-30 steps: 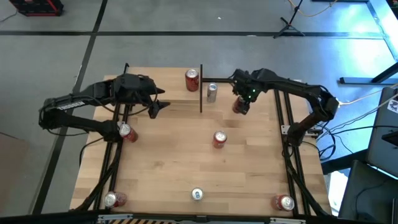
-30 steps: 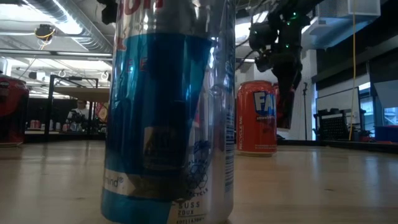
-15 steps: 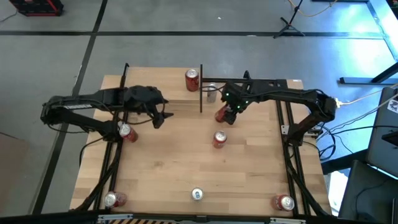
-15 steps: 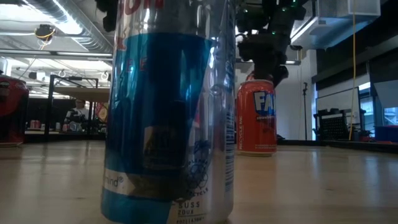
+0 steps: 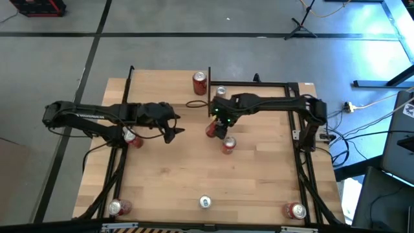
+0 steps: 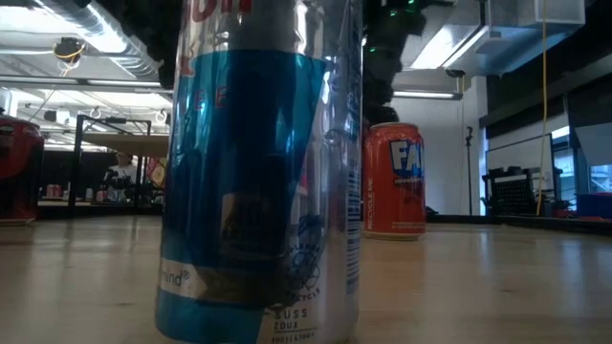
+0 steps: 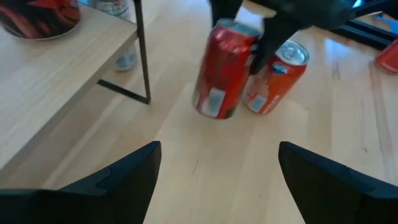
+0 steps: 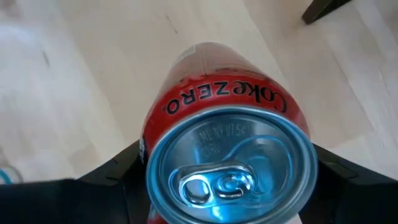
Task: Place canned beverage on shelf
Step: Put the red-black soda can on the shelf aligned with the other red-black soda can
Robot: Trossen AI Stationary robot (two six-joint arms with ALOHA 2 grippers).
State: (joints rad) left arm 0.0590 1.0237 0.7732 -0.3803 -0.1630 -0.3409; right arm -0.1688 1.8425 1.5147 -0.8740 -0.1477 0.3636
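Observation:
My right gripper (image 5: 216, 127) is shut on a red Coke Zero can (image 7: 221, 68), held above the table's middle just near of the shelf's black post (image 7: 142, 50). An orange can (image 7: 277, 78) stands on the table right beside it. The shelf (image 7: 50, 81), a light-wood board, runs along the far left and bears another red can (image 5: 200, 83). A silver can (image 5: 221, 92) stands next to the post. My left gripper (image 7: 217, 180) hangs open to the left of the held can, pointing at it and touching nothing. My right gripper pinches the Coke Zero can's side wall just below its top rim (image 8: 155, 140) between its two fingers (image 8: 118, 177), one on each side. The fingers come from above, slanting down. The can hangs tilted, its base (image 7: 211, 109) clear of the table.
A blue-and-silver can (image 6: 258, 172) stands at the near edge, filling the low view. More red cans stand under my left arm (image 5: 131, 137), at the near left corner (image 5: 116, 207) and at the near right corner (image 5: 294, 210). Bare wood lies between the middle and the near cans.
My right gripper has carried the red can toward the table's left and near edges, from right of the shelf's post to beside the orange can, tipping more steeply downward. My left gripper has sunk and gone toward the near edge and the right, staying open.

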